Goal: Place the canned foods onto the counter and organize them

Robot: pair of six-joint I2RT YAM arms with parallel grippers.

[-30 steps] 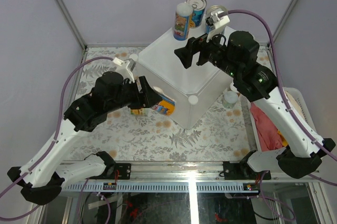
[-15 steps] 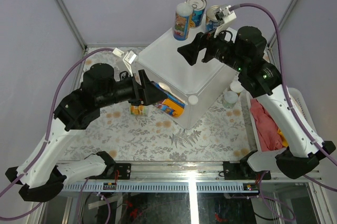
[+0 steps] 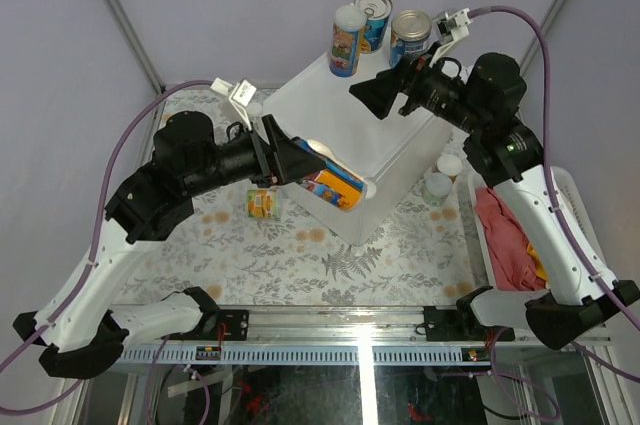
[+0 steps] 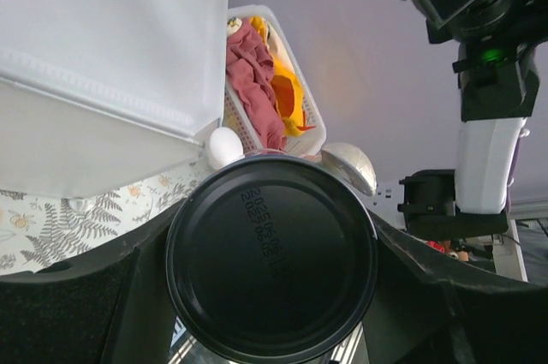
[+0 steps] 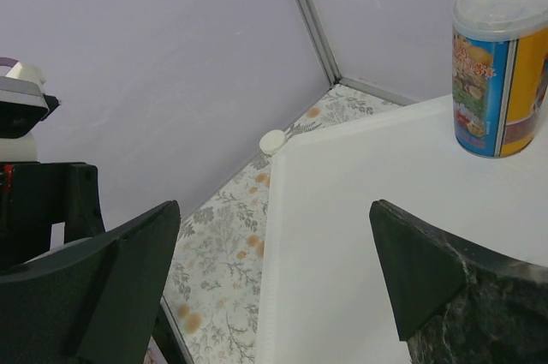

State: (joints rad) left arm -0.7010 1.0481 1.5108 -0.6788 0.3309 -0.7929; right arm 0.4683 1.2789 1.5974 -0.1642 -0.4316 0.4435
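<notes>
At the near-left face of the counter (image 3: 400, 150), the left gripper (image 3: 298, 167) is clamped on an orange-and-blue can (image 3: 335, 185). The can lies on its side in the jaws, lifted off the table (image 3: 300, 255), its free end close to the counter's front corner knob (image 3: 370, 188). In the left wrist view the can's dark round base (image 4: 271, 265) fills the space between the two fingers, which press in on it from either side; whether it touches the counter wall cannot be told.

The right gripper (image 3: 372, 95) hangs over the counter's flat top with its jaws spread wide, holding and touching nothing. In its wrist view bare white counter shows between the two fingers (image 5: 111, 287).

On the counter's far corner stand three cans upright and close together: a white-lidded can (image 3: 346, 40) and two silver-topped cans (image 3: 374, 15) (image 3: 410, 35). A small yellow tin (image 3: 262, 203) sits on the table below the left gripper. Another can (image 3: 437, 185) stands on the table just off the counter's right corner, near the basket (image 3: 565, 185) of cloths.
</notes>
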